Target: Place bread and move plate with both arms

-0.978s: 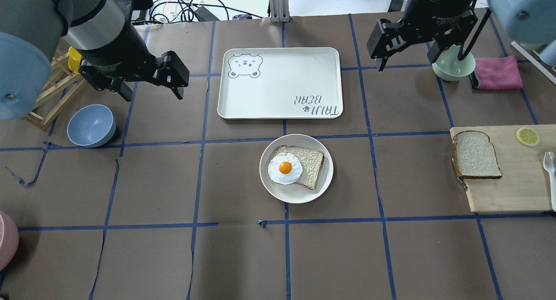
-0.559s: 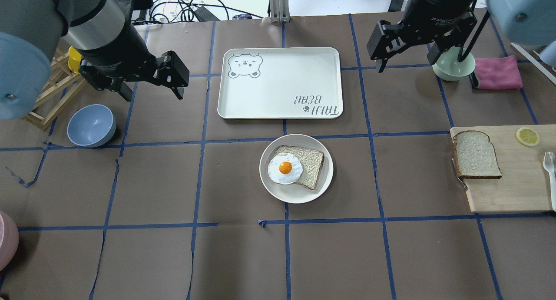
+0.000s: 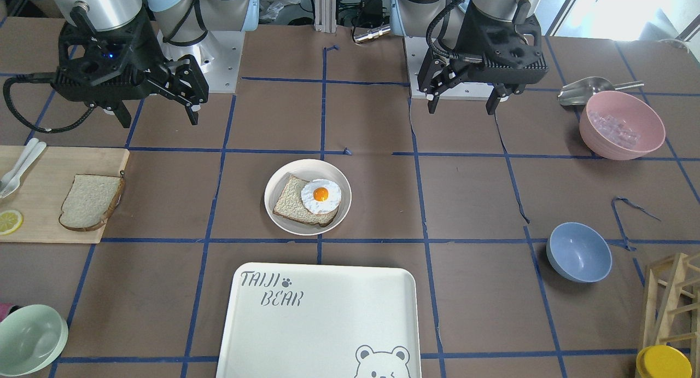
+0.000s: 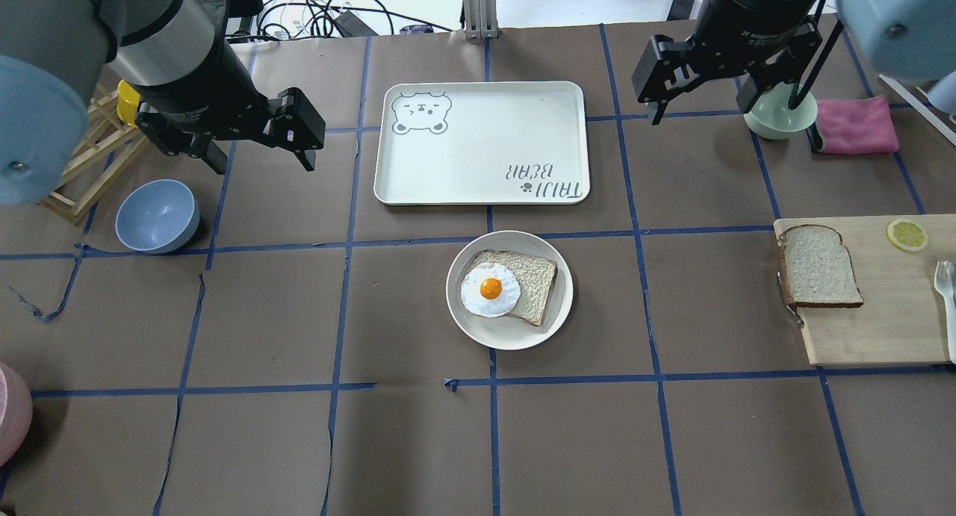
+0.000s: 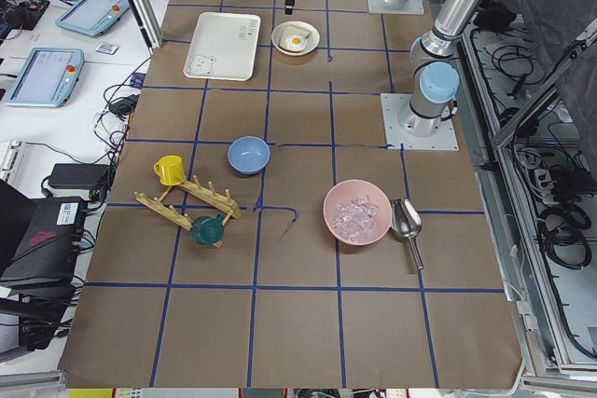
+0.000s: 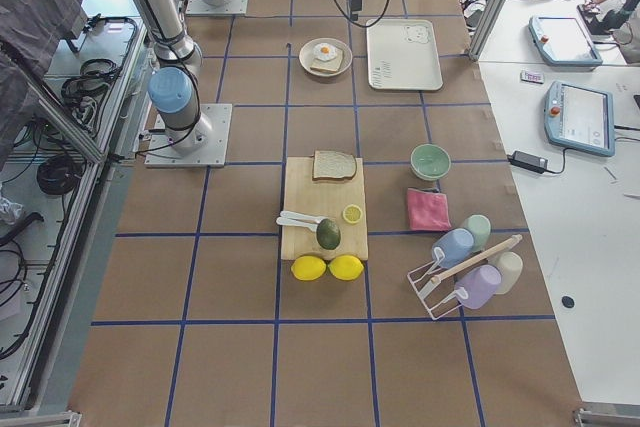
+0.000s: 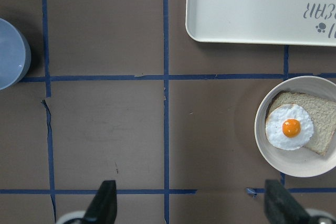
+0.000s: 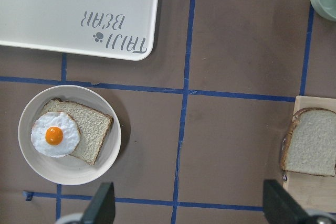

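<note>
- The pale grey-white bread slice (image 4: 820, 266) with a brown crust lies flat on the light wooden cutting board (image 4: 874, 333), at 3 o'clock from the plate and well apart from it.
- The round cream-white plate (image 4: 510, 340) sits on the brown paper-covered table (image 4: 261, 314), carrying a tanner toast slice (image 4: 536, 286) topped with a fried egg (image 4: 490, 289).
- The left end effector (image 4: 261, 154), at 10 o'clock from the plate, is spread wide and holds nothing.
- The right end effector (image 4: 700, 107), at 1 o'clock, is equally wide apart and empty.

bare table (image 4: 694, 307) between bread (image 4: 820, 266) and plate (image 4: 509, 338) | tray (image 4: 485, 150) near plate
</note>
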Robot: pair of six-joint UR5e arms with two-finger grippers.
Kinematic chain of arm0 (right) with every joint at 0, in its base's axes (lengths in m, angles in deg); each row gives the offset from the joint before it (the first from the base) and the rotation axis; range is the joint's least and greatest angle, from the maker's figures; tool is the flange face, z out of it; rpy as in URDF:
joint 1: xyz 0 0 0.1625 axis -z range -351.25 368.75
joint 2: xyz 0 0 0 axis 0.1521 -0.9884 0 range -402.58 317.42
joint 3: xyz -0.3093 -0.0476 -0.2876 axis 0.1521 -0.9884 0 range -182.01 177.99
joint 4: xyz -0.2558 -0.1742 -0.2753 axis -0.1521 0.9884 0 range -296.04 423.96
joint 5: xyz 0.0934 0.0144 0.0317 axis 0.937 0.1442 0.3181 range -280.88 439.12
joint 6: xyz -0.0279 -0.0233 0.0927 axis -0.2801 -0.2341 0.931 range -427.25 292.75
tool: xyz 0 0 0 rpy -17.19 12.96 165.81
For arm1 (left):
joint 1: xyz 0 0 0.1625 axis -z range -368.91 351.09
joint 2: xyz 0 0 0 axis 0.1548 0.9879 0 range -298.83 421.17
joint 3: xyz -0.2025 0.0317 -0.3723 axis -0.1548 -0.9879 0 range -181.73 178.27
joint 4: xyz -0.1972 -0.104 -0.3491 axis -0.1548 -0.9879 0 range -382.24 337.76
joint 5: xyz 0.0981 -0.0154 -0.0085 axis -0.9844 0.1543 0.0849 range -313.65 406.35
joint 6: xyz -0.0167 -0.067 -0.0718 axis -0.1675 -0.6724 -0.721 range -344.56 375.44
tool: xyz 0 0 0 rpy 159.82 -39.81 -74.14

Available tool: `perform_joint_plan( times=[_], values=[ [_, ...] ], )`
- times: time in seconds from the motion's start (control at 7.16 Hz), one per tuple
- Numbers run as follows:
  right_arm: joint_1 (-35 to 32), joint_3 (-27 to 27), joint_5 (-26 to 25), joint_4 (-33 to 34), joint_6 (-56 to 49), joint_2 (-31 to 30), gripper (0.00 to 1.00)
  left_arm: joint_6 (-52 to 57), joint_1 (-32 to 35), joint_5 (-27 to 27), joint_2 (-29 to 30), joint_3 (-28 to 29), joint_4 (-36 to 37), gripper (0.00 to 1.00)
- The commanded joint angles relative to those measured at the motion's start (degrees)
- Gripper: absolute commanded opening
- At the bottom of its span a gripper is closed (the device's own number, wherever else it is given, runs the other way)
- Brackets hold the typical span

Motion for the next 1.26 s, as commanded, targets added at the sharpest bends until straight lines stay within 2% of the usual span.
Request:
perform_joint_plan(
  times=[0.0, 0.28, 0.56, 0.84, 1.12],
  values=[
    [3.4, 4.2, -0.7, 0.9, 0.3, 0.4, 1.00, 0.0, 0.0, 0.0, 0.0, 0.0, 0.0, 1.00],
    [7.6, 9.1, -3.1, 3.5, -0.2, 0.5, 1.00, 0.0, 0.0, 0.1, 0.0, -0.1, 0.0, 1.00],
    [10.5, 16.8, -8.4, 11.0, -0.3, 0.5, 1.00, 0.0, 0.0, 0.1, 0.0, -0.1, 0.1, 1.00],
    [14.4, 26.3, -12.9, 22.4, -1.1, 0.6, 1.00, 0.0, 0.0, 0.1, 0.0, -0.1, 0.1, 1.00],
    [20.1, 36.1, -12.8, 36.7, -7.2, 4.2, 1.00, 0.0, 0.0, 0.0, 0.0, -0.1, 0.0, 1.00]
  ],
)
